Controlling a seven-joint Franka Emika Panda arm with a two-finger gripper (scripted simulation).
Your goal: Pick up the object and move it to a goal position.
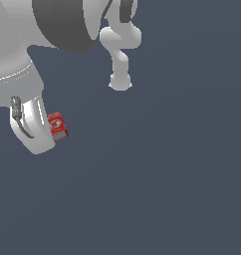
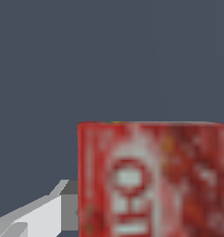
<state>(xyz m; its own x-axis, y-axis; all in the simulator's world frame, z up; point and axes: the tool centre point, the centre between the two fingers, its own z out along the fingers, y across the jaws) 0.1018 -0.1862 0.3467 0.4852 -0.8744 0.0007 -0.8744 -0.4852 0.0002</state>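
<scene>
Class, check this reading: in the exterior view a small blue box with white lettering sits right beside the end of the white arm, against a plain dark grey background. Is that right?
One detail is wrong: the box is red, not blue. The exterior view shows this, and the wrist view confirms it with a close look at its red face and white lettering. The rest holds: it sits right beside the end of the white arm, against a plain dark grey background.

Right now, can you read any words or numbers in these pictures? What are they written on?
Red box: it has white lettering on its face, but the wrist view shows it too blurred to read for sure; a round shape like an "O" is all I can make out.
Red box in the exterior view: only a white smudge, too small to read.
Robot arm and the grey ground: no words, numbers or signs.
</scene>
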